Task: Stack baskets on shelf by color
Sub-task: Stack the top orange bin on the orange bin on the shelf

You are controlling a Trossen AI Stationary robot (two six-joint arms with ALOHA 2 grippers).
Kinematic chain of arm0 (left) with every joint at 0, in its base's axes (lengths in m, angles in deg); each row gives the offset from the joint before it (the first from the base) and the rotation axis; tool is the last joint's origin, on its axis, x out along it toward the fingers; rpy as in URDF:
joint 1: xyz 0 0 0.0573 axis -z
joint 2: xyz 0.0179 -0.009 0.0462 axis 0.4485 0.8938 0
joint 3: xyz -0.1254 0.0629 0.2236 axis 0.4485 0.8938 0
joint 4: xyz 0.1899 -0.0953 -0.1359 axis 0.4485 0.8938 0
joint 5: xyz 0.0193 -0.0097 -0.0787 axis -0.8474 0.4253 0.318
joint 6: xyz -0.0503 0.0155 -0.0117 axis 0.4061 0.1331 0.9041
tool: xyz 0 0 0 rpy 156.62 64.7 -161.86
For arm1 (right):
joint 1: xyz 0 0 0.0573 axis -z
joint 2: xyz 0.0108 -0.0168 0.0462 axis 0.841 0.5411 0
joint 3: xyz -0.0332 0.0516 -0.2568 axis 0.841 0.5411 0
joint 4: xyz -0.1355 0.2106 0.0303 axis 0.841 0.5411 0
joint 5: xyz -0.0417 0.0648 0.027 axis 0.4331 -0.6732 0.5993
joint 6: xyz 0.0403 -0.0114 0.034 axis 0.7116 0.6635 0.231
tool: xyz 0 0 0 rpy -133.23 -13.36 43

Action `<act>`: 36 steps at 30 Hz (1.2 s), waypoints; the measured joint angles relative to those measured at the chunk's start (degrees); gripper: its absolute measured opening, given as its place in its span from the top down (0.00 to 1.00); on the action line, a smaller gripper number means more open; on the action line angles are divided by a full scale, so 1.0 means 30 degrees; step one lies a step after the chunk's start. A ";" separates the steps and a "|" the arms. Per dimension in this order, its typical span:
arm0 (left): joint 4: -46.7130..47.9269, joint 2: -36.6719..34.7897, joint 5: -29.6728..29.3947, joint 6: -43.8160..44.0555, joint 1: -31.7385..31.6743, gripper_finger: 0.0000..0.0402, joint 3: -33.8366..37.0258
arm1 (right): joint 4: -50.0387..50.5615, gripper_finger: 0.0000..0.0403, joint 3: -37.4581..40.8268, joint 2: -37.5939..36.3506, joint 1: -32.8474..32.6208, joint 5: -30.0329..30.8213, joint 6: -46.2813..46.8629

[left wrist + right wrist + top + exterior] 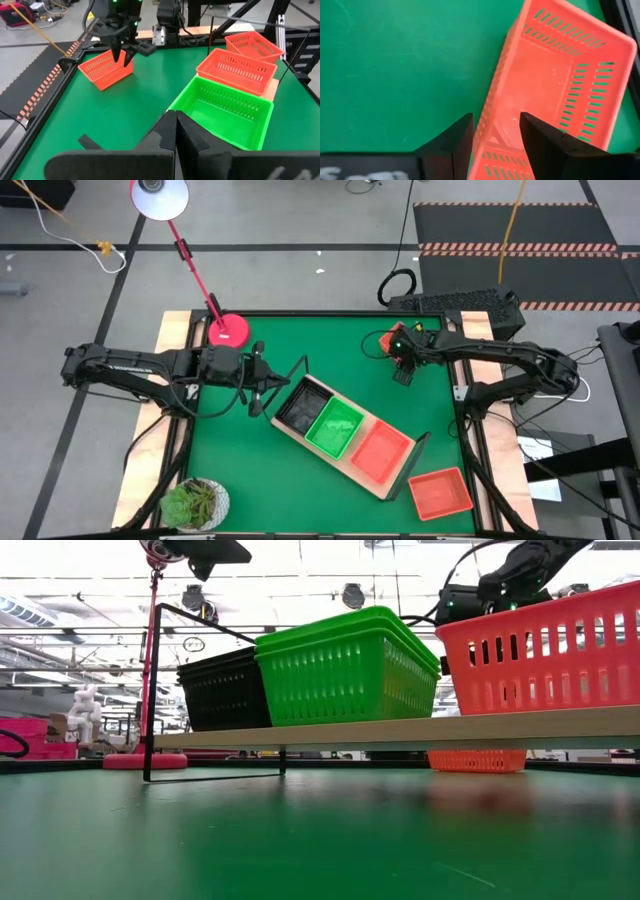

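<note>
A light-wood shelf [303,439] lies slantwise on the green mat, with black baskets [298,406], green baskets [336,426] and a red-orange basket [382,450] on it. A second red-orange basket [440,492] sits on the mat by the shelf's near-right end. A third [545,75] rests on the mat at the far edge. My right gripper [495,137] is open above it, pointing down, with one finger outside and one inside its long wall, near a corner; I see no touch. My left gripper [175,132] is shut and hovers beside the black baskets.
A round red lamp base [229,330] stands at the mat's far-left corner and a potted plant [195,502] at its near-left corner. The shelf's black wire end frames [288,376] rise at both ends. Bare mat lies between the shelf and the far edge.
</note>
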 joint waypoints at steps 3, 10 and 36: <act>-0.0252 0.0000 0.0000 0.0007 -0.0007 1.00 0.0000 | -0.0152 0.66 0.0016 0.0127 0.0207 -0.0013 0.0503; -0.0240 -0.0007 0.0018 0.0029 0.0001 1.00 0.0000 | -0.0821 0.79 0.0030 0.0823 0.0756 -0.0034 0.1465; -0.0181 -0.0007 0.0219 -0.0042 0.0001 1.00 0.0000 | 0.0443 0.99 -0.0087 -0.0576 -0.0586 -0.1040 0.1874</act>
